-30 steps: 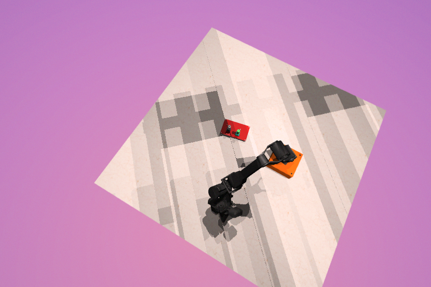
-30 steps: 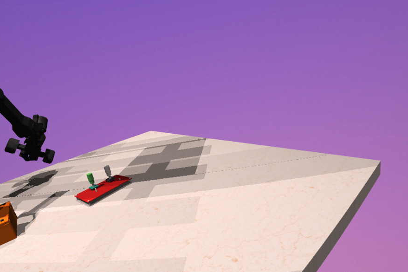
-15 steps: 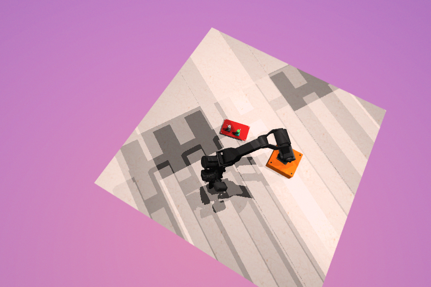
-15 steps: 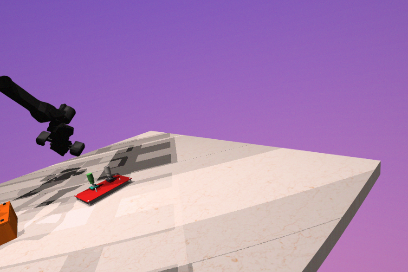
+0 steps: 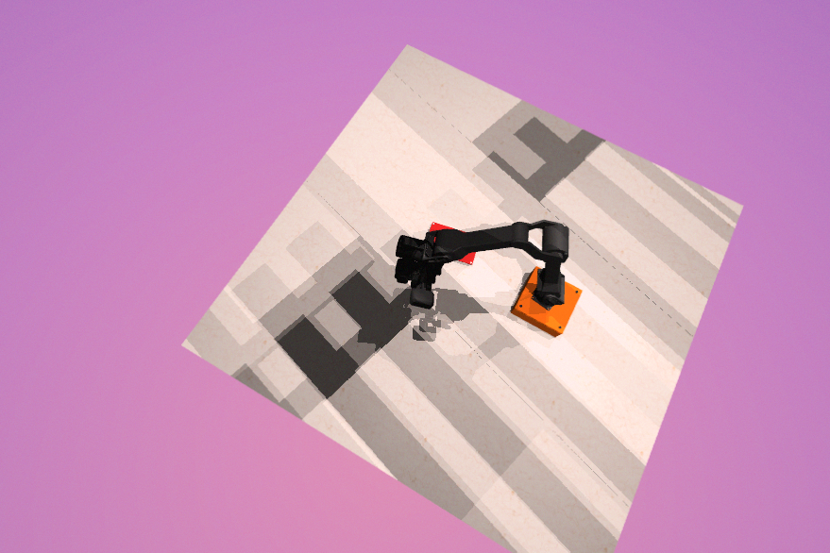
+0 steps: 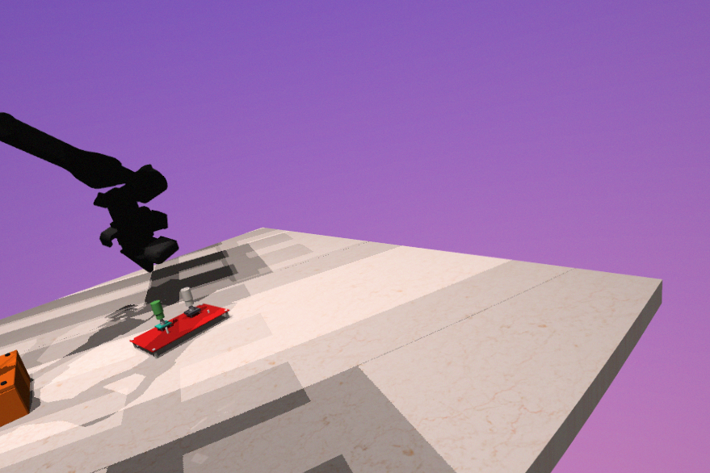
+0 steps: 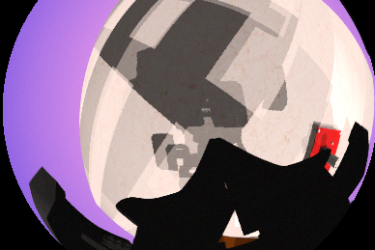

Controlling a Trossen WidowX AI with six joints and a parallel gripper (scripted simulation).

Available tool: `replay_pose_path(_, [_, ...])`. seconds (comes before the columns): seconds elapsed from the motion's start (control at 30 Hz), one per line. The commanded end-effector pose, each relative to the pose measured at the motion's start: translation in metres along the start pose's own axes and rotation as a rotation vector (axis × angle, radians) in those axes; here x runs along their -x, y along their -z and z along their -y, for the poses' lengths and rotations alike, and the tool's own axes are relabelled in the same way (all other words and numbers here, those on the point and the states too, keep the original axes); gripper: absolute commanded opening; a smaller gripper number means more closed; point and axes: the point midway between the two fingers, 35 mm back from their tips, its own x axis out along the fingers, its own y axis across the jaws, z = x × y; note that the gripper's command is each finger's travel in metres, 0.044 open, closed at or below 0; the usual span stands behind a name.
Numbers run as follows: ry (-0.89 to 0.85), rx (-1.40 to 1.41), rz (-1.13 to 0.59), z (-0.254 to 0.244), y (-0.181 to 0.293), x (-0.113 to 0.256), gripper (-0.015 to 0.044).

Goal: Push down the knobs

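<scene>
The red circuit board [image 5: 436, 226] [image 6: 148, 337] [image 7: 332, 134] stands on short legs; the arm hides most of it in the top view, and the gripper's body covers part of it in the wrist view. In the exterior view a green knob [image 6: 157, 309] stands raised above a teal potentiometer [image 6: 163, 325], and a light grey knob [image 6: 186, 296] stands raised above a dark potentiometer [image 6: 191, 311]. Both knobs lean slightly in that view. My gripper [image 6: 149, 266] [image 7: 215, 143] is open and empty, above the knobs' height and clear of the board, pointing downward.
The orange base block [image 5: 538, 313] [image 6: 4, 398] carries the arm [image 5: 487, 240] [image 6: 48, 144], which reaches over the board in the top view. Dark shadows of the arm and other shapes fall across the pale table [image 5: 579, 351] [image 6: 422, 334].
</scene>
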Motion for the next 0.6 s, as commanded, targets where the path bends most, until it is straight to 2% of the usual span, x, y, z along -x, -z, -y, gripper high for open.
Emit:
replay_pose_path(0.0, [0.080, -0.059, -0.016, 0.031, 0.008, 0.022, 0.0000])
replay_pose_path(0.37, [0.292, -0.248, -0.137, 0.112, 0.060, 0.080, 0.0000])
replay_pose_path(0.57, [0.364, -0.351, -0.217, 0.137, 0.091, 0.108, 0.0000])
